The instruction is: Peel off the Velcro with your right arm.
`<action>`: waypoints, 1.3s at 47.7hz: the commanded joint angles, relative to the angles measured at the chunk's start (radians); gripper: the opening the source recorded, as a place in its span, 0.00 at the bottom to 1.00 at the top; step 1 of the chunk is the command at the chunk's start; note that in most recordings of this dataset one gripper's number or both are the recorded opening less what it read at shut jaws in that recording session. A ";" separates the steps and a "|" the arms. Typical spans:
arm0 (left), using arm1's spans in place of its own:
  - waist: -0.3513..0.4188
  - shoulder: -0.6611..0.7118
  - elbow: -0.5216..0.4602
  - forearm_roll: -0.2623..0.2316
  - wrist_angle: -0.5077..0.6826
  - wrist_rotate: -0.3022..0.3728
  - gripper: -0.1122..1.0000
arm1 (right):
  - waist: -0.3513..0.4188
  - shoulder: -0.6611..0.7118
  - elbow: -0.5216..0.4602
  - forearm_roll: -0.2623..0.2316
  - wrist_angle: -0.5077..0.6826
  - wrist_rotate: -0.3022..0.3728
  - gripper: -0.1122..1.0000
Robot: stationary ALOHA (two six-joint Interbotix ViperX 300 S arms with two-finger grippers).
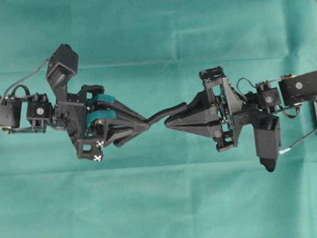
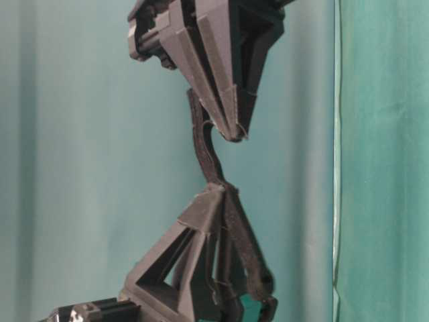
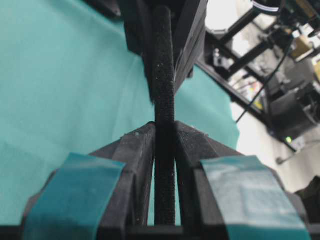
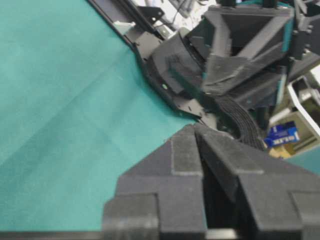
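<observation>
**— What have you got hold of?**

Black, fuzzy Velcro [image 3: 164, 95], a thin strip of it. My left gripper [image 1: 143, 124], the one with the teal patches [image 3: 75, 192], is clamped on it: in the left wrist view the strip runs straight up through the narrow slot between my two left fingers [image 3: 131, 160], which press on it from both sides, and on past their tips.

**— And your other side?**

My right gripper [image 1: 168, 121], the all-black one, is closed tight, its wedge fingers [image 4: 186, 150] meeting at the points. From overhead the strip bridges the short gap between my two sets of tips, lifting in a shallow curve from the left tips and ending just past the right ones. In the table-level view the far end sits just behind and against my right fingertips; whether it is truly pinched there or only touching, I cannot tell.

**— Where does the rest of the strip go?**

Back along my left fingers. At table level a second dark length hangs down the outer side of my left gripper, near its base.

**— What lies under you?**

Green cloth [image 1: 164, 205], both grippers raised above it, tip to tip and almost level.
</observation>
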 commanded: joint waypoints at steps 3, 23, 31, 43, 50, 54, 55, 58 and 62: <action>0.009 -0.023 -0.015 -0.002 -0.023 0.002 0.19 | 0.018 0.005 -0.026 0.003 -0.009 0.003 0.01; 0.012 -0.017 -0.015 -0.002 -0.040 0.002 0.19 | 0.046 0.034 -0.044 0.003 -0.034 0.005 0.01; 0.012 -0.014 -0.014 0.000 -0.044 0.002 0.19 | 0.046 0.057 -0.074 0.003 -0.046 0.002 0.01; 0.015 -0.014 -0.008 -0.002 -0.078 0.006 0.19 | 0.046 0.083 -0.100 0.003 -0.043 0.002 0.01; 0.025 -0.015 0.000 0.000 -0.104 0.006 0.19 | 0.049 0.112 -0.112 0.003 -0.046 0.005 0.01; 0.028 -0.014 0.002 -0.002 -0.112 0.006 0.19 | 0.055 0.124 -0.117 0.003 -0.048 0.005 0.01; 0.029 -0.014 0.002 -0.002 -0.112 0.006 0.19 | 0.057 0.127 -0.118 0.003 -0.048 0.005 0.01; 0.034 -0.014 0.002 -0.002 -0.117 0.006 0.19 | 0.063 0.135 -0.121 0.005 -0.048 0.005 0.01; 0.038 -0.014 0.002 -0.002 -0.120 0.006 0.19 | 0.072 0.138 -0.124 0.003 -0.046 0.005 0.01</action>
